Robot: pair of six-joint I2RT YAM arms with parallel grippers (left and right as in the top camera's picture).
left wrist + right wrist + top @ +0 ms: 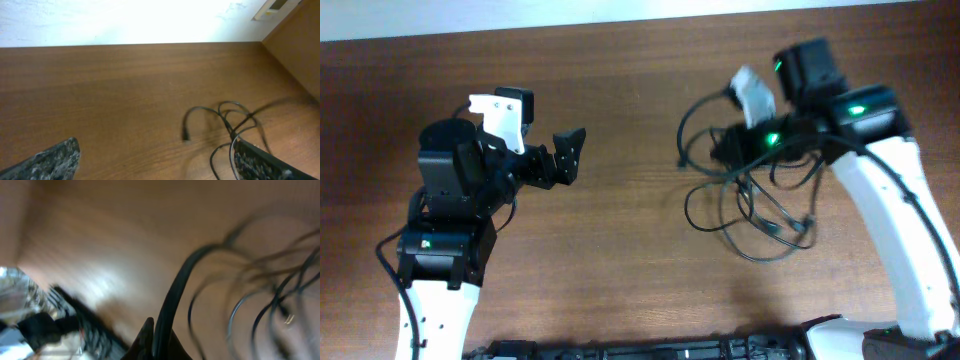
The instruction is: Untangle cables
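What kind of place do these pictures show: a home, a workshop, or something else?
Probably an indoor robot lab or test bench: two robot arms work at a wooden table against a white wall, with tangled black cables.

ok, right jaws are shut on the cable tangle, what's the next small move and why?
Probably lift the right gripper slightly: its jaws are shut on one strand of the thin black tangled cables, whose loops are knotted over the brown wooden table. The left gripper, jaws open, hangs apart.
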